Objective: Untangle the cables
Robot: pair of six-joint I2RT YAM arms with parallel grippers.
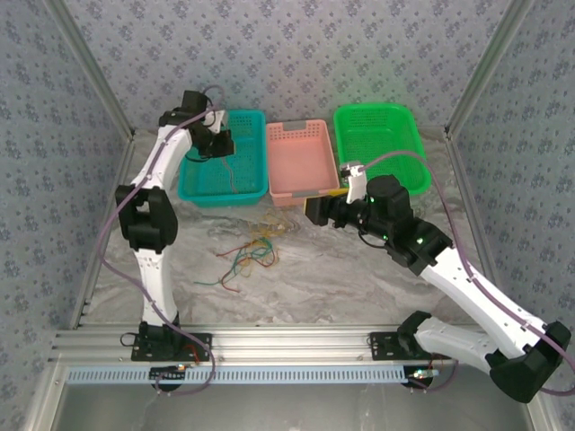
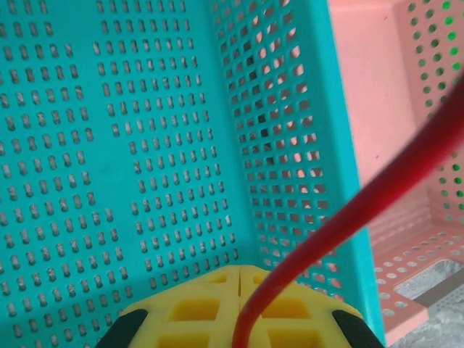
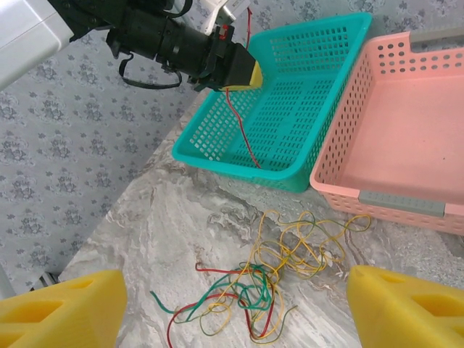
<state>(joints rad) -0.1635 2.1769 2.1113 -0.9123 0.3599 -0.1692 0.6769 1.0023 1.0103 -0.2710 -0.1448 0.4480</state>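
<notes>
Your right gripper (image 3: 232, 308) stands wide apart, its fingers cut off at the frame's edge; beyond them the cables (image 3: 272, 279) lie tangled on the surface (image 3: 145, 225). Your left gripper (image 2: 239, 283) is clamped on a red cable (image 2: 348, 217), blurred up close; the right wrist view shows it dangling into the teal basket (image 3: 239, 161).

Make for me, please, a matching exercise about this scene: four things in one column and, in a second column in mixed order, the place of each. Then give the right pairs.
Things:
1. red cable
2. cable tangle
3. pink basket
4. green basket

Places:
A. rightmost in the row, seen from above
B. lying on the table in front of the baskets
C. hanging from the shut left end effector into the teal basket
D. between the two other baskets

Pairs: 1-C, 2-B, 3-D, 4-A
</notes>
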